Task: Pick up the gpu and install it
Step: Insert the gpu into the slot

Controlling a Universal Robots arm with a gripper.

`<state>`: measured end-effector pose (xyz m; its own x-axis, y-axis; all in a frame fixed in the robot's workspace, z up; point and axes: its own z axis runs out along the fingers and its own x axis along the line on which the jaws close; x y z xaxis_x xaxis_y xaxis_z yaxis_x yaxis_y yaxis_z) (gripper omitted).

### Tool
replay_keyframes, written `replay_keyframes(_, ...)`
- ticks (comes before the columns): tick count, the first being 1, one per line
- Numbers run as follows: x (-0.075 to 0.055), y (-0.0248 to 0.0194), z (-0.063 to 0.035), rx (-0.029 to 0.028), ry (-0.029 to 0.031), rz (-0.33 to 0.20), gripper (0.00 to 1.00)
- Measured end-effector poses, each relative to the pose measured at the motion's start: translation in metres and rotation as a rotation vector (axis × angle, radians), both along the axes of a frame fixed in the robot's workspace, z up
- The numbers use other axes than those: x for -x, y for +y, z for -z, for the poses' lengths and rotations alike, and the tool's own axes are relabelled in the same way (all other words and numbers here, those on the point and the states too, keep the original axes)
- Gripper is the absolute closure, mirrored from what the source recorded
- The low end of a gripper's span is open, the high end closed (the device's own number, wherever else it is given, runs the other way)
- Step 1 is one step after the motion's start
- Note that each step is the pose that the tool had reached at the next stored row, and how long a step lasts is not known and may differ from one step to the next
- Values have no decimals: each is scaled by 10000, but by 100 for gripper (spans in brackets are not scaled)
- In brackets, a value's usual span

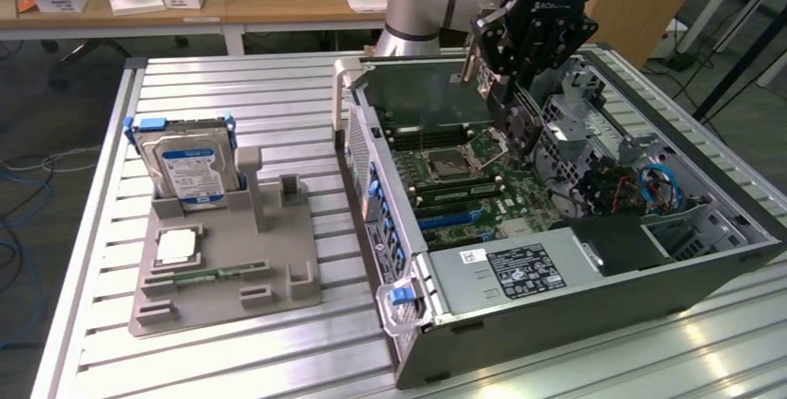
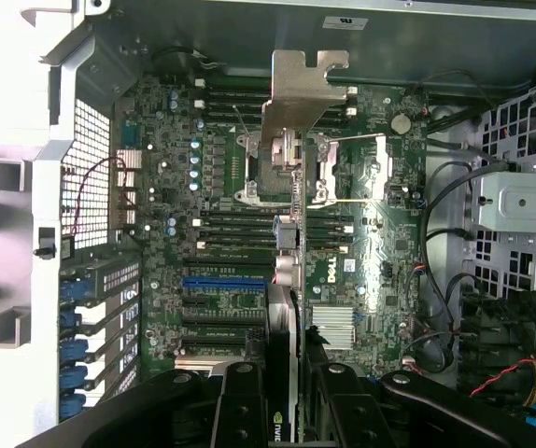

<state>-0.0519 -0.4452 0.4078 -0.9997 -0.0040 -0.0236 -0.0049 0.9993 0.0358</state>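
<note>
The graphics card is held in the gripper, whose two black fingers are partly closed and press on the card's two flat faces, so the jaws stand only as far apart as the card is thick. In the wrist view the card shows edge-on as a thin dark strip running away from the fingers, with its silvery metal end bracket at the far end, and it lies in line with the processor socket behind it. The card hangs over the motherboard inside the open computer case, and it is clear of the blue expansion slot, which lies off to one side of it. A small silver heat sink sits on the board on the card's other side. In the exterior view the gripper is above the far end of the case, near the arm's grey base, with the case lying on its side on a slatted metal table. A grey box with a black label fills the near end of the case. To the exterior view's left, well apart from the case, a grey holder carries an upright hard drive with blue rails and a small green memory stick lying flat.
</note>
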Motion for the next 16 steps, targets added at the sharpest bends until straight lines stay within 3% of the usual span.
replay_keyframes(16,0,0,2,0,0,-463,74)
